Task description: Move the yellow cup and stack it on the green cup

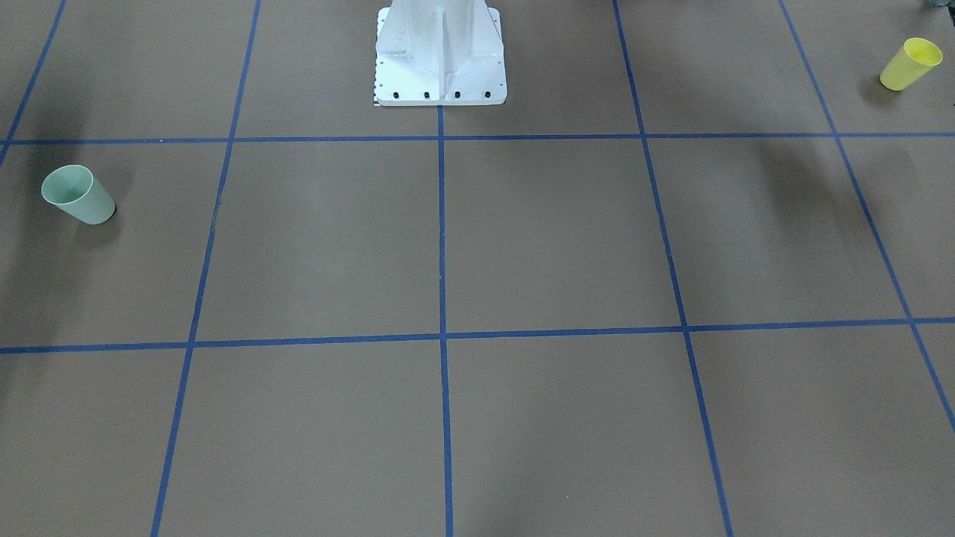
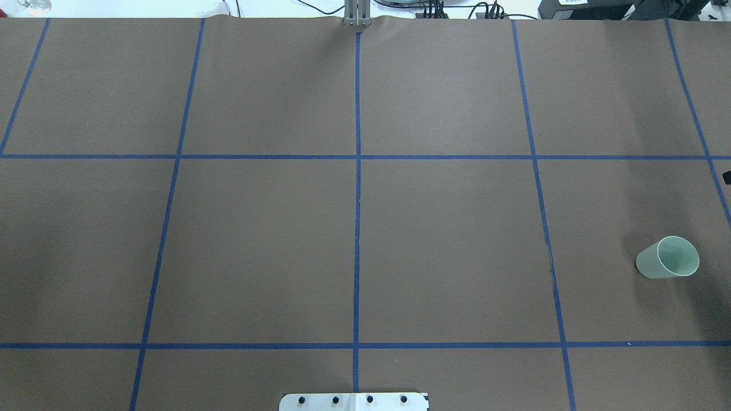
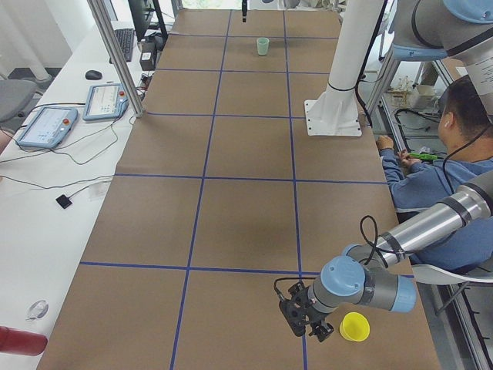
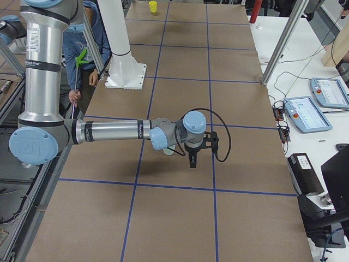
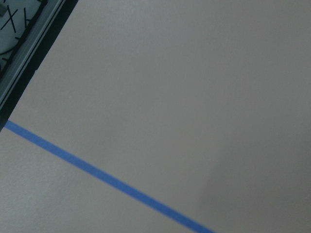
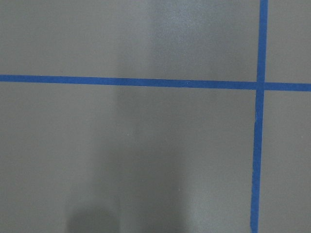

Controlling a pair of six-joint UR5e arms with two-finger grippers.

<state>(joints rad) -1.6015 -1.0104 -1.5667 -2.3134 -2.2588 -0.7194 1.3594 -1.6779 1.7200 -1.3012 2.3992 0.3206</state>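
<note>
The yellow cup stands upright near the table's end on my left side; it also shows in the exterior left view and, far off, in the exterior right view. My left gripper hangs just beside it, a little above the table; it is open. The green cup stands upright at the opposite end. My right gripper points down over the table near that cup; it is open. Both wrist views show brown paper and blue tape.
The white robot base stands at the middle of my table edge. Blue tape lines divide the brown table. A seated operator is beside the base. Tablets and cables lie on the white bench.
</note>
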